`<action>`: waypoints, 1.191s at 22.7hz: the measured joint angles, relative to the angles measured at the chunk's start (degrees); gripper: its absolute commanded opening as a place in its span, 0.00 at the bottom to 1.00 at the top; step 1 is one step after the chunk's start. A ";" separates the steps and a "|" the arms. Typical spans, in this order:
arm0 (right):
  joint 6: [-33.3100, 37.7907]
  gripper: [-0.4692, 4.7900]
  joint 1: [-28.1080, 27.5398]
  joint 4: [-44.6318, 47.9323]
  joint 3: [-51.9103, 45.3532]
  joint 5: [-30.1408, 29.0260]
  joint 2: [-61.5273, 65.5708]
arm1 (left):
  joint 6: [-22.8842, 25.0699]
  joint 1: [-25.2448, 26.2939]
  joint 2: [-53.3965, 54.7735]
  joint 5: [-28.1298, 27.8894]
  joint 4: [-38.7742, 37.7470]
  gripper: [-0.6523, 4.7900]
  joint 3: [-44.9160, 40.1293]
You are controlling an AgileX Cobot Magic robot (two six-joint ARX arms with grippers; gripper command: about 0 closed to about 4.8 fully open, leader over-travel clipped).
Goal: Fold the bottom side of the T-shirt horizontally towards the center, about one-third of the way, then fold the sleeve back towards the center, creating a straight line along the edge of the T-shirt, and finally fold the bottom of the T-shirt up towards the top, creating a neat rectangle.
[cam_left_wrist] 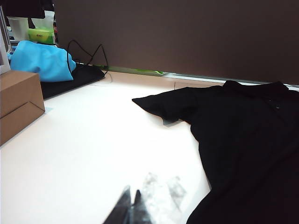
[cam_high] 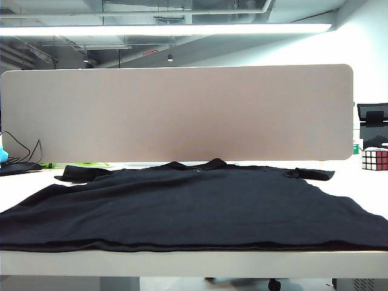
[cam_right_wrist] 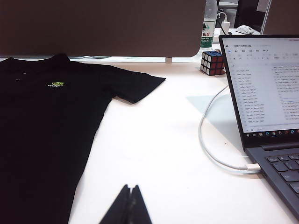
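The black T-shirt [cam_high: 194, 200] lies spread flat on the white table [cam_high: 24, 182], collar [cam_high: 197, 165] at the far side. The bottom of the T-shirt [cam_high: 194, 247] runs along the table's near edge. Both sleeves [cam_high: 82, 174] [cam_high: 312, 174] stick out sideways. Neither gripper shows in the exterior view. In the left wrist view my left gripper [cam_left_wrist: 132, 193] is shut and empty above bare table, beside the T-shirt [cam_left_wrist: 247, 154] and short of its sleeve [cam_left_wrist: 168, 105]. My right gripper [cam_right_wrist: 130, 188] is also shut and empty, over bare table next to the T-shirt [cam_right_wrist: 42, 135] with its yellow-green mark [cam_right_wrist: 56, 85].
A cube toy [cam_high: 374, 159] [cam_right_wrist: 212, 63] stands at the far right, near an open laptop [cam_right_wrist: 266, 93] with a white cable [cam_right_wrist: 210, 149]. On the left are a cardboard box [cam_left_wrist: 18, 105], a blue cloth [cam_left_wrist: 42, 60] and black cables [cam_left_wrist: 88, 51]. A beige partition [cam_high: 182, 112] closes the back.
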 measured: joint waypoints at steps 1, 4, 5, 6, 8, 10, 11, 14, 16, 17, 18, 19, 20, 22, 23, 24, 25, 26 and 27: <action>0.00 0.07 0.00 0.00 0.00 -0.02 0.00 | 0.00 0.00 0.00 -0.02 0.00 0.11 0.02; 0.00 0.07 0.00 0.00 0.00 -0.02 0.00 | 0.00 0.00 0.00 -0.02 0.00 0.11 0.02; 0.00 0.07 0.00 0.00 0.00 0.00 0.00 | 0.00 0.00 0.00 -0.02 0.00 0.11 0.02; 0.00 0.07 0.00 0.00 0.00 0.00 0.00 | 0.00 0.00 0.00 -0.02 0.00 0.11 0.02; 0.00 0.07 -0.02 0.00 0.00 -0.02 0.00 | 0.00 0.00 0.00 -0.02 0.00 0.11 0.02; 0.00 0.07 0.00 0.00 0.00 -0.02 0.00 | 0.00 0.00 0.00 -0.02 0.00 0.11 0.02; 0.00 0.07 0.00 0.00 0.00 0.00 0.00 | 0.00 0.00 0.00 -0.02 0.00 0.11 0.02; 2.32 0.07 0.00 0.11 0.00 -0.81 0.00 | -1.79 0.00 0.00 0.70 0.11 0.11 0.02; 7.74 0.07 0.00 1.62 0.00 -4.24 0.00 | -7.37 0.00 0.00 2.38 0.94 0.11 0.07; 10.19 0.07 0.00 2.95 0.00 -6.56 0.00 | -10.75 0.00 0.02 2.99 0.98 0.11 0.26; 12.59 0.07 0.02 4.55 0.07 -9.42 0.02 | -14.99 0.00 0.13 3.30 -0.50 0.11 1.09; 14.05 0.07 0.02 4.98 0.28 -11.23 0.22 | -18.80 0.00 0.81 3.72 -3.34 0.11 2.58; 15.69 0.07 0.04 3.32 2.05 -13.14 1.99 | -22.56 0.00 3.06 5.70 -6.71 0.11 4.81; 16.37 0.07 0.04 -1.84 7.28 -13.92 7.34 | -24.30 -0.02 8.11 11.34 -8.44 0.11 6.84; 16.41 0.07 0.02 -2.80 9.11 -13.99 10.01 | -24.50 -0.02 10.47 12.44 -8.61 0.11 7.91; 16.41 0.07 0.02 -4.11 12.00 -13.99 14.29 | -24.55 -0.02 15.72 13.44 -8.61 0.11 11.43; 16.41 0.07 0.00 -5.53 15.34 -14.05 18.64 | -24.15 0.00 20.81 14.53 -7.61 0.11 15.19; 16.41 0.07 0.00 -6.78 17.44 -14.05 21.18 | -23.21 0.00 24.22 15.63 -7.15 0.11 17.42; 16.44 0.07 0.00 -8.37 20.37 -14.14 24.79 | -22.18 0.11 27.85 17.38 -6.82 0.11 19.47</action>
